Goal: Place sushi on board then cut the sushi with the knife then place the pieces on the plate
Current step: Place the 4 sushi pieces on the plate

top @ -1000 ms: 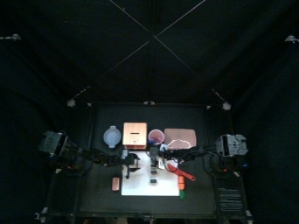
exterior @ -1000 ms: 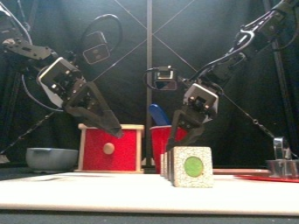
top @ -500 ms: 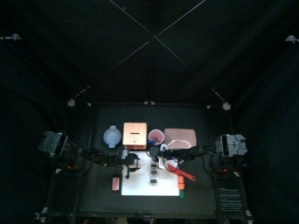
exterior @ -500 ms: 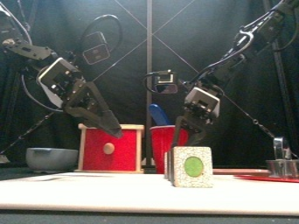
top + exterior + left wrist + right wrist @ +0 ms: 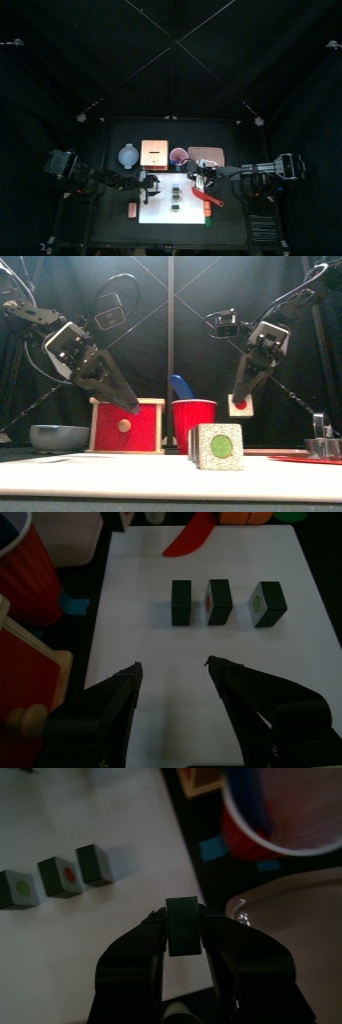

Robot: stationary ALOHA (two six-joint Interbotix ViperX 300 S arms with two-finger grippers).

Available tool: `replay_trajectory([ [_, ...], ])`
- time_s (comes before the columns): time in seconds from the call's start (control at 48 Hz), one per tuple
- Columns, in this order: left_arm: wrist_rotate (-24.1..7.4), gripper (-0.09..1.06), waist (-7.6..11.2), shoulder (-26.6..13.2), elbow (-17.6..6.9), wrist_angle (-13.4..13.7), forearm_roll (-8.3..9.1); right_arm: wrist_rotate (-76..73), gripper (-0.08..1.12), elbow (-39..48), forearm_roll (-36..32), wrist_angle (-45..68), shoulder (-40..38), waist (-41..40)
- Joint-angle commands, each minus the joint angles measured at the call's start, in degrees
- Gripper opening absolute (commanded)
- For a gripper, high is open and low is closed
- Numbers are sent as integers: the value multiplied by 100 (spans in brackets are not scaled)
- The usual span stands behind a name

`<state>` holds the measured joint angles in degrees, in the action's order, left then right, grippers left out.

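Logging item one: right gripper [image 5: 183, 918]. How did it stand? (Clerk)

Jaws nearly closed, pinching one dark green toy sushi block [image 5: 242, 408] with a red centre. It hung high above the table, right of the red plastic cup [image 5: 194, 422] and near the flat pink tray [image 5: 207, 154]. Whether it was over the tray, I could not tell. (Checker)

Item two: left gripper [image 5: 173, 665]? (Clerk)

Jaws spread wide, nothing between them, raised over one end of the white cutting board [image 5: 147, 632]. (Checker)

Other sushi? (Clerk)

On the board, three dark green blocks [image 5: 218, 600] stood in a row with gaps between them. A red toy knife [image 5: 194, 532] lay partly on the board, apart from them. A blue toy knife [image 5: 181, 386] stood in the cup. (Checker)

Sundries? (Clerk)

One pale wooden box with red drawer front [image 5: 124, 426], and one blue-grey bowl [image 5: 58, 437] left of it. (Checker)
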<state>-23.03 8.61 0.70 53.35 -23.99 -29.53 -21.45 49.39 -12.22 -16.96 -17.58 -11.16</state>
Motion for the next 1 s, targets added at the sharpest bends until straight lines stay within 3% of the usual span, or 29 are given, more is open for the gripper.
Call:
replay_trajectory([
  [0.021, -9, 90, -26, 26, -123, -44, 0, 26, 57, -9, -53, 53, -114, -431],
  [0.292, -9, 90, -35, 26, -141, -44, -9, 70, 58, 0, -158, 492, 492, -1151],
  [0.542, -9, 90, -35, 35, -141, -44, -35, 88, 75, -18, -299, 668, 984, -1354],
  [0.854, -9, 90, -62, 26, -132, -44, -35, 18, 81, -53, -299, 606, 703, -1274],
  [1.0, -9, 90, -62, 26, -132, -44, -35, 18, 81, -70, -220, 589, 360, -721],
])
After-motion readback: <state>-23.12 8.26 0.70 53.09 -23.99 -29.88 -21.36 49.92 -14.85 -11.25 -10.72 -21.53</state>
